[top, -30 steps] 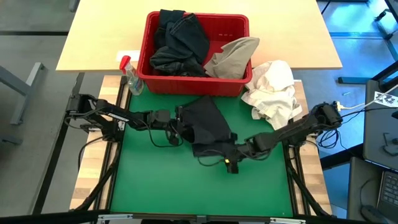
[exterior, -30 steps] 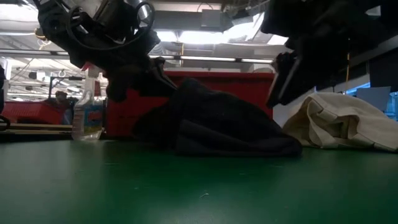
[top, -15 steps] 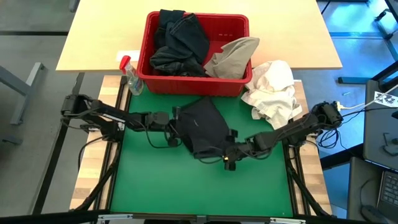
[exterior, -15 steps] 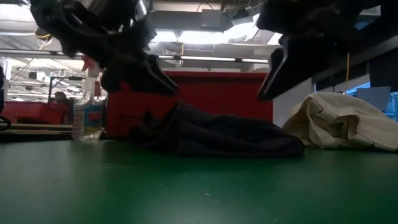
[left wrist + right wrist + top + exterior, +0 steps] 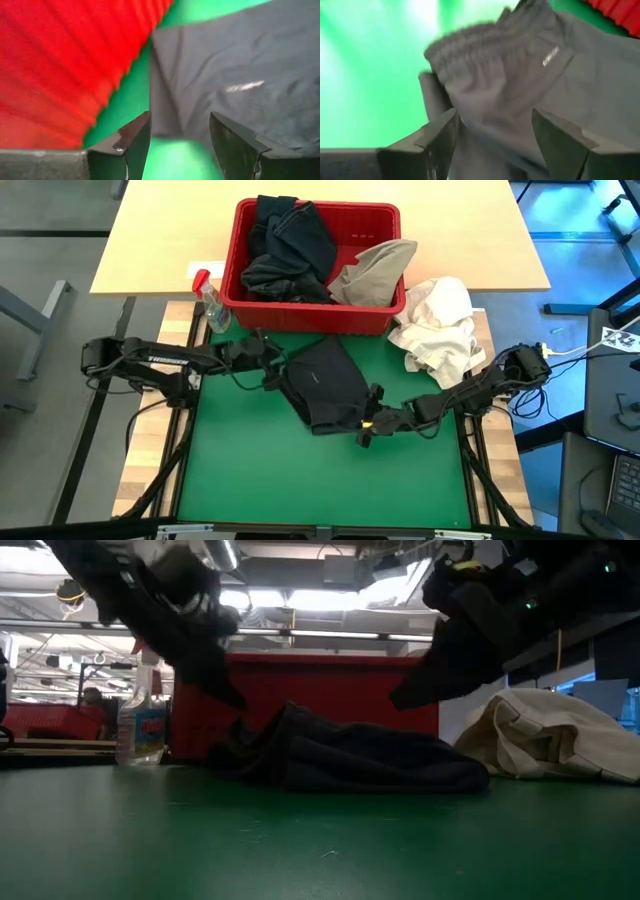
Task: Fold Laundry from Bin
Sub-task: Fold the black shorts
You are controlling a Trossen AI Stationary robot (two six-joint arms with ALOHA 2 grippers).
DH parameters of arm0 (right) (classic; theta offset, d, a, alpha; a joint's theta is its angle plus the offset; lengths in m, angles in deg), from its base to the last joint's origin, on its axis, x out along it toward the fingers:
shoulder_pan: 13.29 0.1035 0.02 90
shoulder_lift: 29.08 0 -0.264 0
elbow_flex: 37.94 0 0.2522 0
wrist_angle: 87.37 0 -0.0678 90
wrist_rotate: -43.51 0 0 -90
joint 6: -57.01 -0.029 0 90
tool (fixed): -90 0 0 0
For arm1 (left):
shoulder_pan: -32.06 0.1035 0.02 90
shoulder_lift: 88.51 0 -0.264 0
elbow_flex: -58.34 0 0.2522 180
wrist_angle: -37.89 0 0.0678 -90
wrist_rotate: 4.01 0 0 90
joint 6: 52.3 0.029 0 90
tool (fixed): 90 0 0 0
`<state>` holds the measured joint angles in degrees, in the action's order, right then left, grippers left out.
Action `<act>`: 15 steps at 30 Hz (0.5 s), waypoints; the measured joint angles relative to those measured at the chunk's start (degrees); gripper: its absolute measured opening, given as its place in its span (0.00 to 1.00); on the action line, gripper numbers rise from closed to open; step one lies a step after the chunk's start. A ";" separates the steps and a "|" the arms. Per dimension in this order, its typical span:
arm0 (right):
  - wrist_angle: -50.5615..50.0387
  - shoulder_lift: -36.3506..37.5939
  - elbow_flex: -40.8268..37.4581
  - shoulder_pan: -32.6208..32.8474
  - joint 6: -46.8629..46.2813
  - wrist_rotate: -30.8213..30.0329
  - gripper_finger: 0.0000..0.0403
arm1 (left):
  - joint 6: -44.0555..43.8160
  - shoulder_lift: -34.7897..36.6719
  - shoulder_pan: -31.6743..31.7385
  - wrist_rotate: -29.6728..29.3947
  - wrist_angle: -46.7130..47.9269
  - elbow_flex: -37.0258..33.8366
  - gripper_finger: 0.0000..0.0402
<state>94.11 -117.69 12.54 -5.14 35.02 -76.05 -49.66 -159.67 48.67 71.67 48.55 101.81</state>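
Observation:
A black garment [image 5: 325, 385] lies crumpled flat on the green mat, just in front of the red bin [image 5: 300, 318]. The bin holds more dark laundry [image 5: 290, 250] and a khaki piece [image 5: 375, 272]. My left gripper [image 5: 268, 365] stands open off the garment's left edge [image 5: 160, 75], near the bin's front wall [image 5: 60, 60], with nothing between its fingers. My right gripper [image 5: 366, 430] is open above the garment's near right corner, over the gathered waistband [image 5: 485, 50]. In the low view it hangs clear of the cloth [image 5: 360, 755].
A white cloth bundle [image 5: 440, 330] lies at the mat's far right, beside the bin. A clear spray bottle with a red top [image 5: 210, 305] stands at the bin's left front corner. Bare green mat [image 5: 300, 480] stretches toward the near edge.
My left gripper has let go of the garment's left part, which it held raised. That part has dropped flat on the mat. The gripper has drawn back toward the far left, to the bin's corner, and rolled. My right gripper has tipped downward and sunk a little.

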 joint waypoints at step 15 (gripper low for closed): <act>-25.80 -1.65 -1.04 -1.04 8.66 5.80 0.63 | -14.06 -10.80 0.24 17.01 8.37 -0.19 0.48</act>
<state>68.30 -119.35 11.51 -6.18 43.67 -70.25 -63.71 -170.47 48.91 88.68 56.92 101.62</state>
